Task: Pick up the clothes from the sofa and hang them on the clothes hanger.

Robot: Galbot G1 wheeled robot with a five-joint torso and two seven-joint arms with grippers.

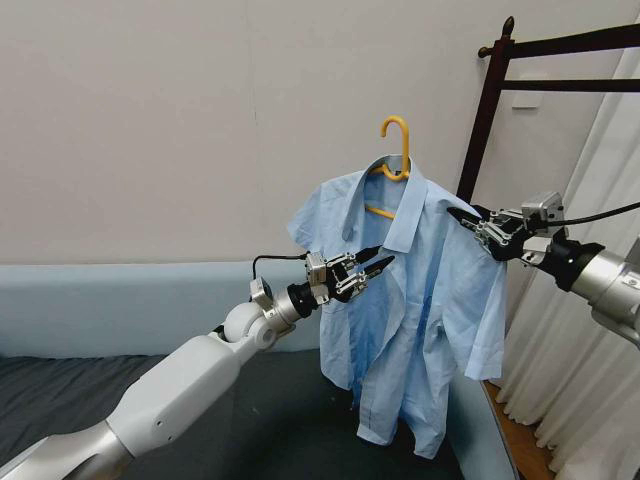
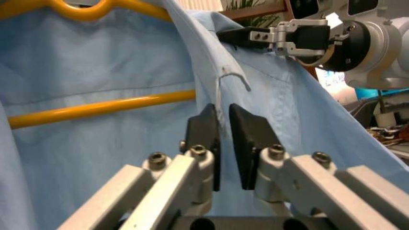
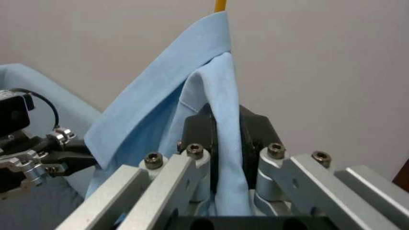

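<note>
Between left gripper, right gripper: shirt

No text, label, brand, number or sign can be read anywhere; the blue shirt shows plain cloth with no legible print or tag.
</note>
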